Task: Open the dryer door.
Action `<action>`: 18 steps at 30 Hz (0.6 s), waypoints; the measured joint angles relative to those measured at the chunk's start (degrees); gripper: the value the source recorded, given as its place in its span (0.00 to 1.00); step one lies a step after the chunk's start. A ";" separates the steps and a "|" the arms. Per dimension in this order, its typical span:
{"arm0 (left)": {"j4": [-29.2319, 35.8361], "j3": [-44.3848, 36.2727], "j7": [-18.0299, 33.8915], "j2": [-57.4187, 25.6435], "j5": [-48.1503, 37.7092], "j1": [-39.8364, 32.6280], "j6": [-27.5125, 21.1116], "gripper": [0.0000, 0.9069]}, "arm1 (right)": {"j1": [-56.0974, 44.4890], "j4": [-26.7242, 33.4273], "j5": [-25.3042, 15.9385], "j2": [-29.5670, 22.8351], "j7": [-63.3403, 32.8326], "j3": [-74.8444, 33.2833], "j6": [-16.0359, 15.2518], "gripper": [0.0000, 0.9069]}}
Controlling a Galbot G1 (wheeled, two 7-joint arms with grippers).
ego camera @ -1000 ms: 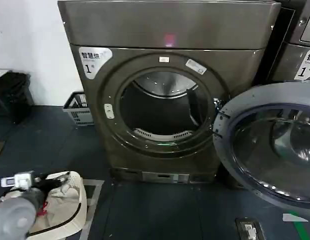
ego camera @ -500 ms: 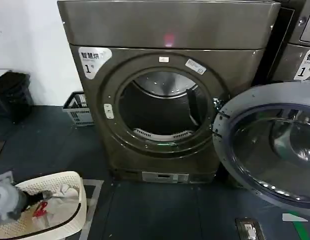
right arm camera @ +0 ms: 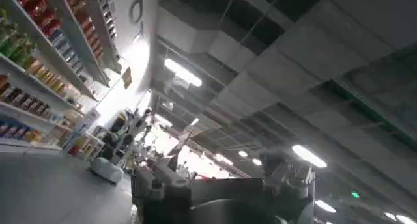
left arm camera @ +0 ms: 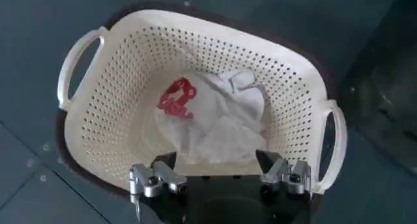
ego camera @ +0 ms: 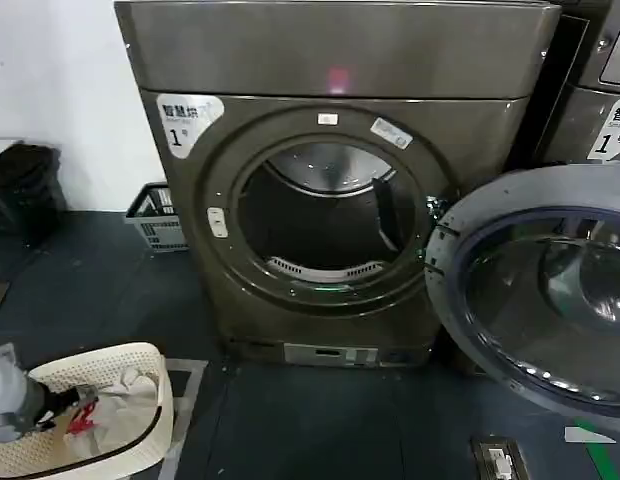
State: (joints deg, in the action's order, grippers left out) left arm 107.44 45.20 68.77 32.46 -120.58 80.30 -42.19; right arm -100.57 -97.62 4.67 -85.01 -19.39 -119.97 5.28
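**Left arm low at the edge, right wrist tipped upward**

The left arm [ego camera: 8, 405] shows as a grey rounded segment at the lower left edge of the head view, held low. In the left wrist view the left gripper [left arm camera: 219, 170] points straight down, its jaws spread wide apart with nothing between them. In the right wrist view the right gripper [right arm camera: 218, 186] points upward, its jaws apart and holding nothing

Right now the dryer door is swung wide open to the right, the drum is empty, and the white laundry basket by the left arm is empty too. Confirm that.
One thing is wrong: the basket is not empty. The left wrist view shows white cloth with a red print lying in it. The dryer door does hang wide open to the right, and the drum looks empty.
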 joint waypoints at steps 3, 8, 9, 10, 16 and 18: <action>-0.06 -0.01 0.02 -0.04 -0.12 -0.07 0.00 1.00 | -0.04 0.02 0.00 0.00 -0.01 -0.07 0.14 1.00; -0.16 -0.19 0.02 0.03 -0.41 -0.23 0.00 1.00 | -0.23 0.05 0.01 -0.01 -0.01 -0.33 0.37 1.00; -0.17 -0.20 0.02 0.06 -0.41 -0.23 0.00 1.00 | -0.24 0.10 0.02 -0.01 0.06 -0.35 0.82 1.00; -0.16 -0.23 0.02 0.08 -0.47 -0.17 0.00 1.00 | -0.23 0.10 0.02 -0.01 0.28 -0.44 1.21 1.00; -0.20 -0.33 0.02 0.03 -0.68 -0.12 0.00 1.00 | -0.12 0.02 0.35 -0.33 1.12 -0.76 1.51 1.00; -0.20 -0.34 0.02 -0.03 -0.82 -0.14 0.00 1.00 | -0.12 0.16 0.32 -0.33 1.11 -0.76 1.70 1.00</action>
State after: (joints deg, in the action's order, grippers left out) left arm 107.24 44.85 68.78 32.43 -121.40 80.16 -42.19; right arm -100.70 -97.46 4.99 -85.34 -18.27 -120.73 6.98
